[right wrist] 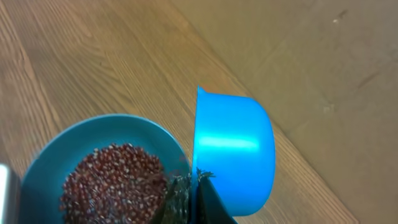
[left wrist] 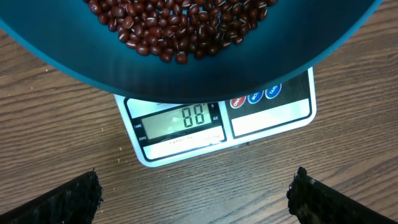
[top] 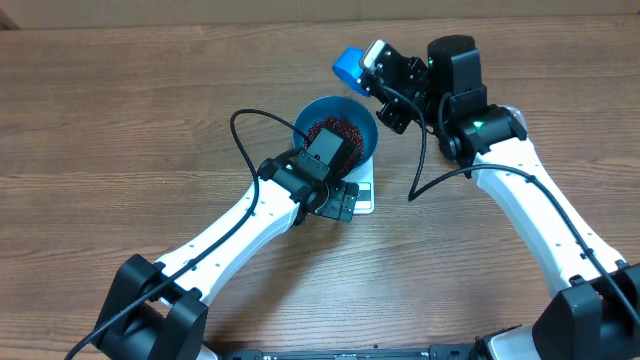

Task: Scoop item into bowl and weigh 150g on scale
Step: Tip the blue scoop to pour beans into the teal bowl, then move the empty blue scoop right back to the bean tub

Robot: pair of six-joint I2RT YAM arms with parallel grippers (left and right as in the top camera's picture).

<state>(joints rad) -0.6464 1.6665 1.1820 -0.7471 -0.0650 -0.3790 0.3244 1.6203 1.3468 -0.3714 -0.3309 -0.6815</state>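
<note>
Blue scoop, pinched in the right jaws, hangs just beside the bowl of beans; left jaws spread.

Lab-like robot workbench, wood-grain table, two white robot arms at one edge, plain tan backdrop beyond

You have a brown wood-grain tabletop filling the view; beyond its far edge lies a plain tan surface, evenly lit.
</note>
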